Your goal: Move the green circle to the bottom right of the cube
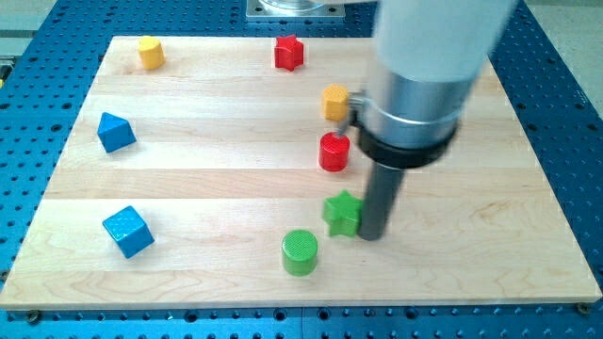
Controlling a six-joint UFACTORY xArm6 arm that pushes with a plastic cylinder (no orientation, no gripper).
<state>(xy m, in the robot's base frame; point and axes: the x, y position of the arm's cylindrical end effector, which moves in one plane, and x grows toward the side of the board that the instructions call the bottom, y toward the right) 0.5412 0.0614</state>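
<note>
The green circle [300, 251] lies near the view's bottom, middle of the wooden board [509, 235]. The blue cube [127, 232] sits at the view's lower left, far to the left of the circle. My tip [371, 235] rests on the board just right of the green star [343, 213], touching or nearly touching it. The tip is up and to the right of the green circle, a short gap apart.
A red cylinder [334, 152] stands above the green star. A yellow block [336, 102] is partly hidden by the arm. A red star [289, 53] and a yellow cylinder [151, 52] lie near the view's top. A blue triangular block [115, 132] is at the left.
</note>
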